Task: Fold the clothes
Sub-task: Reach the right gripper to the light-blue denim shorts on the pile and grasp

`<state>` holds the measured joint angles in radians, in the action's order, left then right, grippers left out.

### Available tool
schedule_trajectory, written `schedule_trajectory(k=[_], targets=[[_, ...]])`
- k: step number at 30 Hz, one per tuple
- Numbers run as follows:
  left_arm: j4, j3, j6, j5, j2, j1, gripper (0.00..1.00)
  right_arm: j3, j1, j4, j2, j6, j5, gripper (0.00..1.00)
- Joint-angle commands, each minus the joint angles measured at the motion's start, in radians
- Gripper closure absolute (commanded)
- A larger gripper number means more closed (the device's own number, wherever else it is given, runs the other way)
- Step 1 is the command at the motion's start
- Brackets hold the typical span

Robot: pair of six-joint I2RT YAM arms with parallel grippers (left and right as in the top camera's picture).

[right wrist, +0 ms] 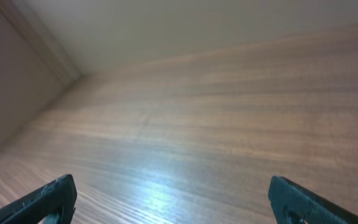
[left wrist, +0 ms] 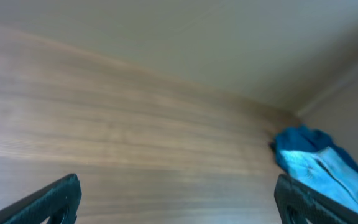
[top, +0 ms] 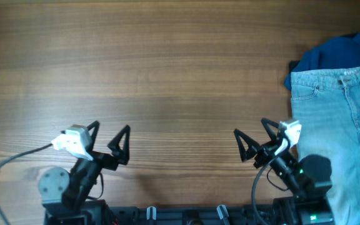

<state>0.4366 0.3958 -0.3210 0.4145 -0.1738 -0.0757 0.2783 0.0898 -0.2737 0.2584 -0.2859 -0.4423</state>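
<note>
The pale washed-blue denim shorts (top: 345,119) lie flat at the table's right edge, waistband toward the far side, running off the right of the overhead view. They also show in the left wrist view (left wrist: 328,171) at the far right. My left gripper (top: 108,136) is open and empty near the front left of the table, far from the shorts. My right gripper (top: 253,139) is open and empty near the front right, just left of the shorts and not touching them. The right wrist view shows only bare wood between the fingers.
A darker blue garment (top: 339,53) lies bunched at the far right, partly under the shorts' waistband; it also shows in the left wrist view (left wrist: 297,140). The wooden table (top: 167,81) fills the view. Arm bases sit at the front edge.
</note>
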Motion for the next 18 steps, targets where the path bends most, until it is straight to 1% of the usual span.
schedule_trajectory(k=[1,3,4,5,7,8,10,12,15,18], targets=[[0.079,0.220,-0.005,-0.143,-0.201,-0.006,0.01,0.251,-0.004,-0.069,0.232,0.024,0.011,0.00],[0.197,0.378,-0.003,-0.144,-0.359,-0.005,0.00,0.417,-0.004,-0.192,0.409,0.034,0.058,0.00],[0.256,0.441,0.003,-0.144,-0.426,-0.006,0.01,0.491,-0.004,-0.251,0.489,0.061,0.075,0.00],[0.328,0.516,0.003,-0.147,-0.504,-0.005,0.00,0.596,-0.004,-0.340,0.602,0.100,0.118,0.00],[0.465,0.651,0.003,-0.147,-0.649,-0.005,0.01,0.764,-0.006,-0.486,0.784,0.112,0.216,0.00],[0.532,0.720,0.003,-0.147,-0.728,-0.005,0.00,0.869,-0.007,-0.578,0.893,0.148,0.255,0.00],[0.600,0.788,0.003,-0.147,-0.819,-0.005,0.00,1.004,-0.015,-0.673,1.029,0.225,0.269,0.00],[0.631,0.820,0.007,-0.146,-0.881,-0.005,0.00,1.107,-0.023,-0.729,1.133,0.269,0.264,0.00],[0.633,0.821,0.019,-0.126,-0.937,-0.005,0.00,1.189,-0.078,-0.707,1.263,0.255,0.309,0.01],[0.636,0.821,0.022,-0.124,-0.953,-0.005,0.00,1.204,-0.176,-0.663,1.376,0.129,0.432,0.01]])
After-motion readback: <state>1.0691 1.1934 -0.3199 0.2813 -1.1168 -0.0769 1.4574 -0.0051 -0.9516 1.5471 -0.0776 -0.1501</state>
